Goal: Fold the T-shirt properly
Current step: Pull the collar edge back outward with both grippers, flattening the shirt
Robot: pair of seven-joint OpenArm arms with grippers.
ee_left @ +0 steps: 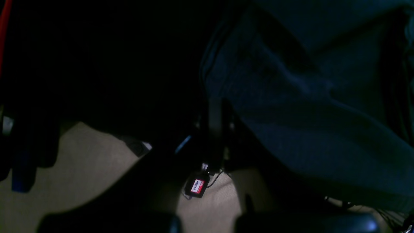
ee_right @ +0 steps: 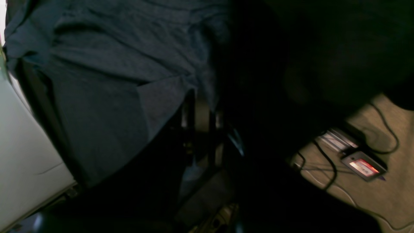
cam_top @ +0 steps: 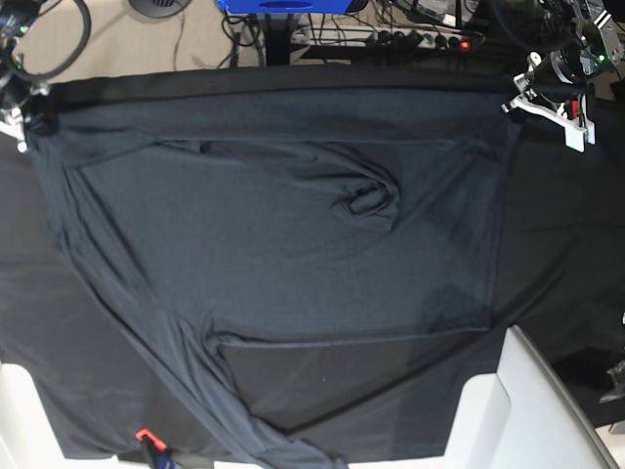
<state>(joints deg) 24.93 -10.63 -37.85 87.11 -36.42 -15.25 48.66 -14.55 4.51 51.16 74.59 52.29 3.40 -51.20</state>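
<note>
We see the black-clothed table (cam_top: pixel 566 254) carrying the dark charcoal-grey knit T-shirt (cam_top: pixel 283 244), spread wide. Both arms reach its far corners: left gripper (cam_top: pixel 520 101) and right gripper (cam_top: pixel 21 122) each clamped closed on its fabric.

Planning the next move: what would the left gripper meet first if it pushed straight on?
Probably the dark charcoal-grey knit T-shirt, bunched at the tips of the left gripper; dim view, depth unclear.

Black table cloth (cam_top: pixel 557 254), beige carpet (ee_left: pixel 81 168), power strip with red light (cam_top: pixel 430 39), blue crate (cam_top: pixel 283 6).
</note>
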